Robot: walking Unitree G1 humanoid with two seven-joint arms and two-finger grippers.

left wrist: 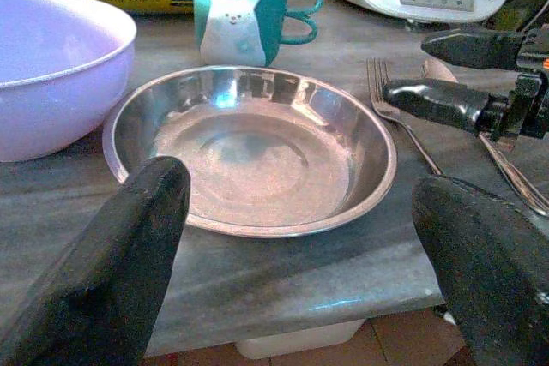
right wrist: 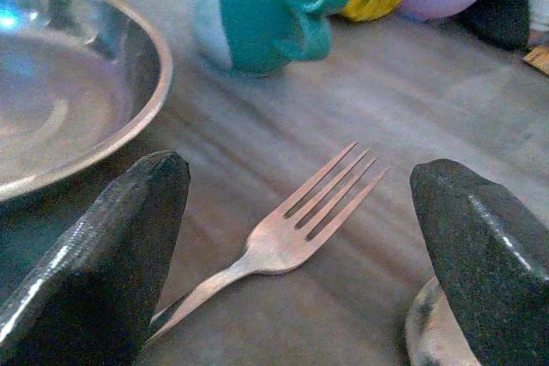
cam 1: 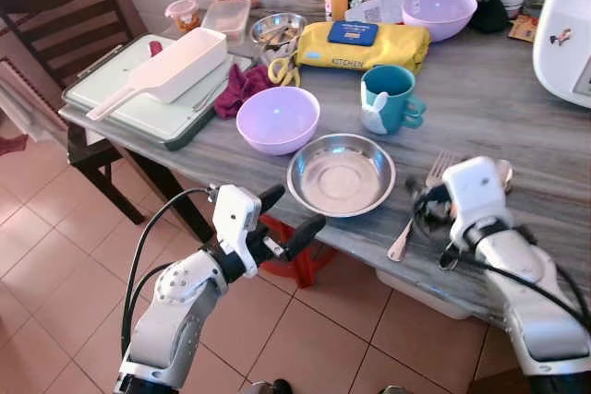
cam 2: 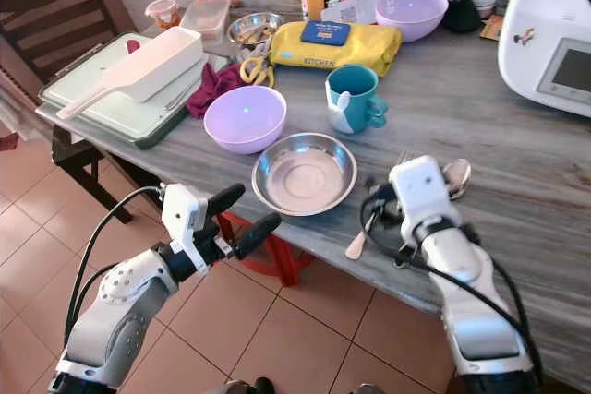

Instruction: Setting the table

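The left gripper (cam 1: 290, 212) hovers spread wide off the tabletop (cam 1: 517, 108) edge before the light, rigid, slippery steel bowl (cam 1: 341, 173), best pinched at its rim, while the right gripper (right wrist: 300, 237), fingers wide, straddles the thin, flat-lying fork (right wrist: 292, 233), best lifted by its handle.

My two arms are silver-grey, built of rounded jointed segments, and each wrist ends in a boxy white housing. Black cables loop loosely from forearm to wrist on both sides. The left gripper (cam 1: 288, 213) and right gripper (right wrist: 300, 237) carry long black fingers (matte, slightly textured, with rounded tips).
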